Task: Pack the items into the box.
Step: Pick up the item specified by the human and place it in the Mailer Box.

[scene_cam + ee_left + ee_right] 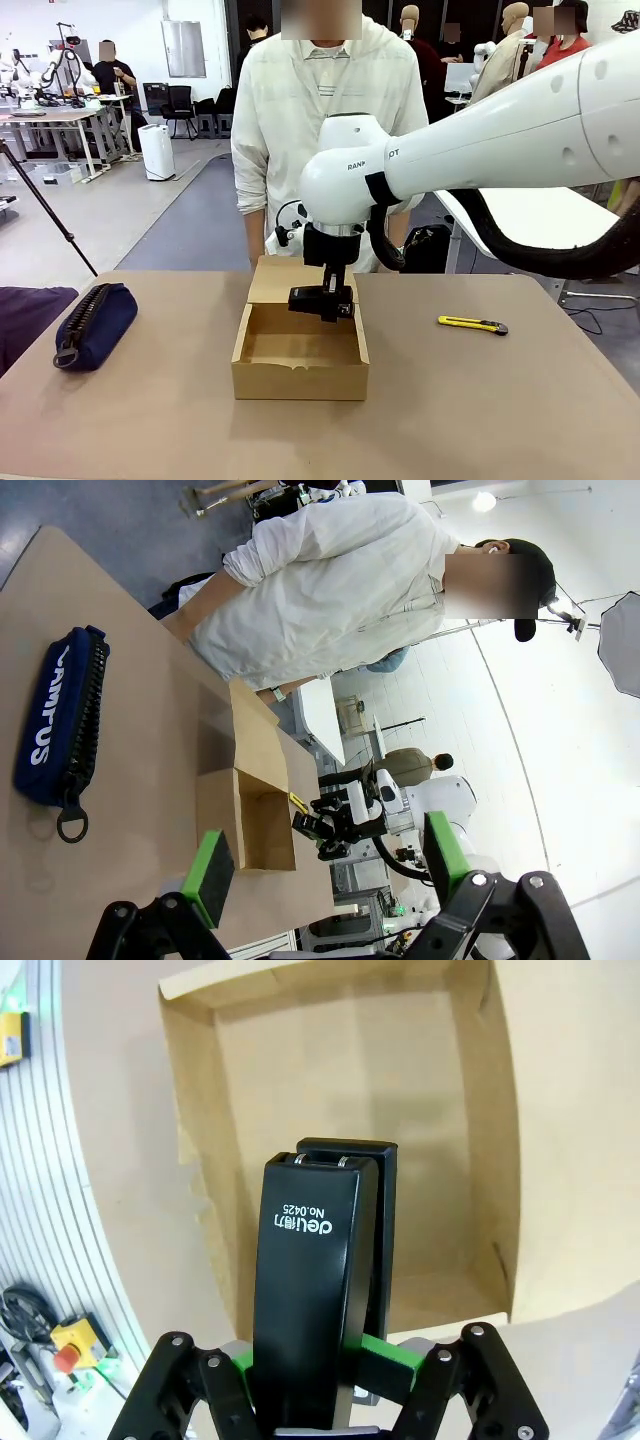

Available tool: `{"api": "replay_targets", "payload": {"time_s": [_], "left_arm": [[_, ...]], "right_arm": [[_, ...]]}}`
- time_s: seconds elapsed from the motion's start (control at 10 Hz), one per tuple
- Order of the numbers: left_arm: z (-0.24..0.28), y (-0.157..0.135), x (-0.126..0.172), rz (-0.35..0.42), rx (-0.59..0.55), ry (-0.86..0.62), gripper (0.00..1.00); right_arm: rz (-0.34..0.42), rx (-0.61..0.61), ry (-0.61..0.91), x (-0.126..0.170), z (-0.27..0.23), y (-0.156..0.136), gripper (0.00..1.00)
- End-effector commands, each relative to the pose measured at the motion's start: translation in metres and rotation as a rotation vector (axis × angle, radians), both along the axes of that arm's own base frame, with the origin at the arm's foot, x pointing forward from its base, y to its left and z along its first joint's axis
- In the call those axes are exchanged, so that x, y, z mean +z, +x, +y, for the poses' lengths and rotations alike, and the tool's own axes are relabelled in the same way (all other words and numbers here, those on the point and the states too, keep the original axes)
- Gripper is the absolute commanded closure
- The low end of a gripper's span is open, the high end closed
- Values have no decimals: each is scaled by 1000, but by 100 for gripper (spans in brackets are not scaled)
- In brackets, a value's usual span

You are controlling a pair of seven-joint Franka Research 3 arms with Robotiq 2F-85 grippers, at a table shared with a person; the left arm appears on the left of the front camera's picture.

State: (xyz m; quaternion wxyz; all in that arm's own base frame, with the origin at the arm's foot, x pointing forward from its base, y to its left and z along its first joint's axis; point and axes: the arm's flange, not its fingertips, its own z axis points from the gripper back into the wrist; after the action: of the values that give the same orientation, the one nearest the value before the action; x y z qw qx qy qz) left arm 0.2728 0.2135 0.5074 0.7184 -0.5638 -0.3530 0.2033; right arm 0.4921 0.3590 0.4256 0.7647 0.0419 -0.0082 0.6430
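stapler [310, 1300]: black, white "deli No.0425" print on its top; held over the open box [300, 385], above its rear part
stapler axis: looks about level in front view, printed top upward; long axis runs away from the pads in right wrist view
right gripper [315, 1360]: clamped on the stapler's sides
left gripper [328, 865]: pads wide apart, nothing between
pouch [95, 325]: navy, zipper up, pull ring at near end; lies aslant at table [480, 410] left, well apart from box
hard to see: stapler's near end buried between the fingers; lid flap partly behind gripper
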Motion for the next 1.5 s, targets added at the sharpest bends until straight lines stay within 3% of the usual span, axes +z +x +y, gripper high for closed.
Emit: {"api": "replay_targets", "payload": {"time_s": [0.0,0.3,0.9,1.0,1.1,1.2,1.4], "left_arm": [[1,1,0,-27,-1,-3,0],[1,1,0,-27,-1,-3,0],[1,1,0,-27,-1,-3,0],[1,1,0,-27,-1,-3,0],[1,1,0,-27,-1,-3,0],[1,1,0,-27,-1,-3,0],[1,1,0,-27,-1,-3,0]], "right_arm": [[5,43,72,-10,-11,-6,100],[-36,58,128,-34,-20,-12,100],[7,54,144,-65,-22,-8,100],[10,62,146,-66,-22,-9,62],[16,67,139,-66,-22,-8,6],[16,66,133,-67,-21,-9,0],[3,68,147,-65,-22,-10,0]]}}
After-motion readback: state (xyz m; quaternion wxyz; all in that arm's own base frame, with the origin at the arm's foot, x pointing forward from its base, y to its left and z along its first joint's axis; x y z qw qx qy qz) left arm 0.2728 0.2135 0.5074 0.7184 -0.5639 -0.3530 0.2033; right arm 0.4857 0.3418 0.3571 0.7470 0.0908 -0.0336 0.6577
